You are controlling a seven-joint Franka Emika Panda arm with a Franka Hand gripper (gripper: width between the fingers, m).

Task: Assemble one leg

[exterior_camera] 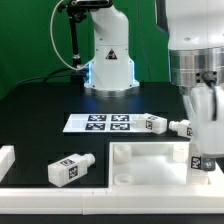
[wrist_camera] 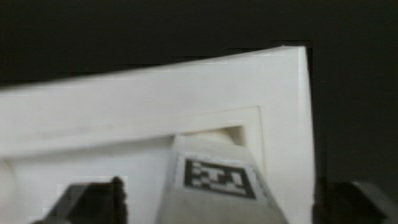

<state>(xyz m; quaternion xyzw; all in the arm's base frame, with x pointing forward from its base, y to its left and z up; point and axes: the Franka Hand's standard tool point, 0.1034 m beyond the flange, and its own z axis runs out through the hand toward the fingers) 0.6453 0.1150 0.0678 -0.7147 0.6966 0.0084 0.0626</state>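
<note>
In the wrist view a white leg (wrist_camera: 222, 185) with a black-and-white tag stands between my fingers (wrist_camera: 98, 200), pointing down at a corner of the flat white panel (wrist_camera: 143, 110). A thin gap shows on each side of the leg, so my gripper (wrist_camera: 228, 205) is open around it. In the exterior view my gripper (exterior_camera: 203, 158) hangs over the panel's (exterior_camera: 150, 160) corner at the exterior view's right. The leg is mostly hidden by the hand there.
Two loose legs (exterior_camera: 155, 123) (exterior_camera: 183, 128) lie beyond the panel beside the marker board (exterior_camera: 100, 123). Another leg (exterior_camera: 68, 169) lies at the front left. A white block (exterior_camera: 6, 158) sits at the left edge, and the robot base (exterior_camera: 108, 60) stands at the back.
</note>
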